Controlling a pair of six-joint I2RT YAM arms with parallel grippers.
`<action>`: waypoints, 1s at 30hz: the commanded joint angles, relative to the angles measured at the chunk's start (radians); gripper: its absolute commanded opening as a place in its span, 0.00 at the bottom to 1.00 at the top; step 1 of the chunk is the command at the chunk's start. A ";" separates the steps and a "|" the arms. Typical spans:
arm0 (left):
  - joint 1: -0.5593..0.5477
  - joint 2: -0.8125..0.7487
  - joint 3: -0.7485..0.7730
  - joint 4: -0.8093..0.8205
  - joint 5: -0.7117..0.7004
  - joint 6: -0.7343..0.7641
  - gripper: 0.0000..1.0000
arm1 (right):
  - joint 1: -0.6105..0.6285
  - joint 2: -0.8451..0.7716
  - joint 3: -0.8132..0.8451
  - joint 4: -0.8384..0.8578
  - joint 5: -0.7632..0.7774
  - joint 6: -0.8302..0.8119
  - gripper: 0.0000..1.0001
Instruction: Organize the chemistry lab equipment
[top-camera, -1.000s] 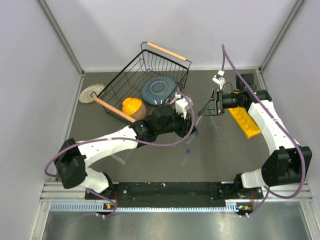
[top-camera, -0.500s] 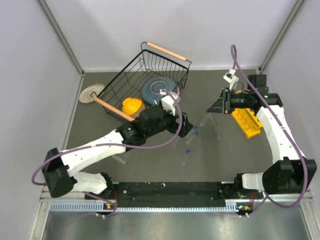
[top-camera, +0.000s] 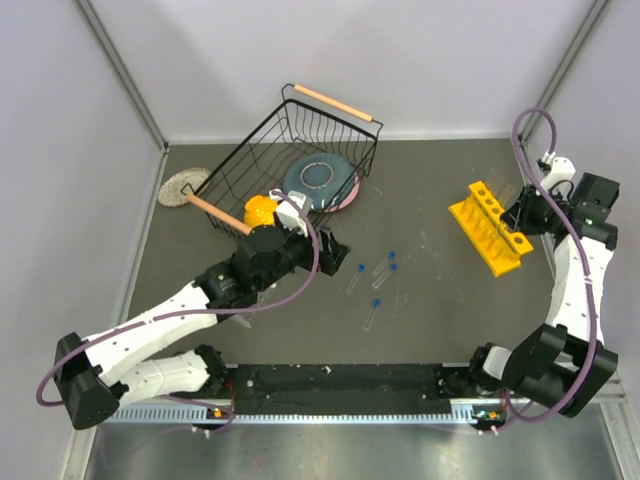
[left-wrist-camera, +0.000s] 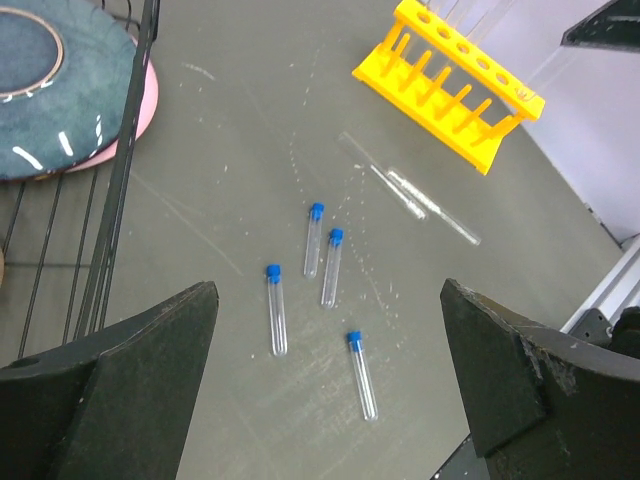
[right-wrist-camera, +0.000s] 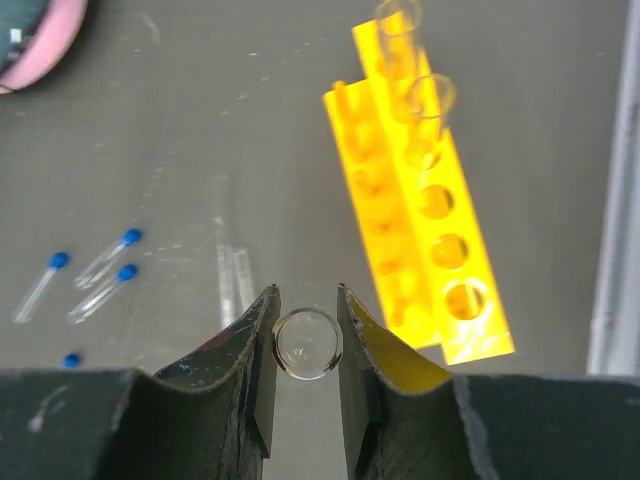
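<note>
Several small clear tubes with blue caps (top-camera: 372, 312) (left-wrist-camera: 275, 308) (right-wrist-camera: 104, 258) lie loose on the dark table mid-way between the arms. Thin clear glass rods (top-camera: 441, 264) (left-wrist-camera: 410, 192) (right-wrist-camera: 230, 275) lie to their right. The yellow holed rack (top-camera: 488, 228) (left-wrist-camera: 450, 95) (right-wrist-camera: 420, 200) stands at the right, with two clear tubes (right-wrist-camera: 430, 95) in its far holes. My left gripper (top-camera: 320, 248) (left-wrist-camera: 328, 300) hangs open above the capped tubes, holding nothing. My right gripper (top-camera: 522, 212) (right-wrist-camera: 306, 292) is shut on a clear tube (right-wrist-camera: 308, 343), seen end-on, just beside the rack.
A black wire basket (top-camera: 262, 150) with wooden handles sits at the back left, holding a blue plate (top-camera: 318, 182) (left-wrist-camera: 50, 90) and an orange bowl (top-camera: 260, 210). A round woven mat (top-camera: 182, 186) lies left of it. White walls close in the table at the back and sides.
My left gripper has opened wide and drawn back left toward the basket. My right arm has swung right, from left of the yellow rack to its far right side.
</note>
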 joint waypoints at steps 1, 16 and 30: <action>0.009 -0.025 -0.021 0.020 -0.011 -0.018 0.99 | -0.004 0.035 -0.024 0.255 0.118 -0.043 0.18; 0.020 -0.041 -0.067 0.034 -0.026 -0.053 0.99 | -0.001 0.247 0.042 0.389 0.190 0.010 0.19; 0.025 -0.027 -0.052 0.033 -0.014 -0.053 0.99 | 0.021 0.246 0.045 0.389 0.159 0.040 0.19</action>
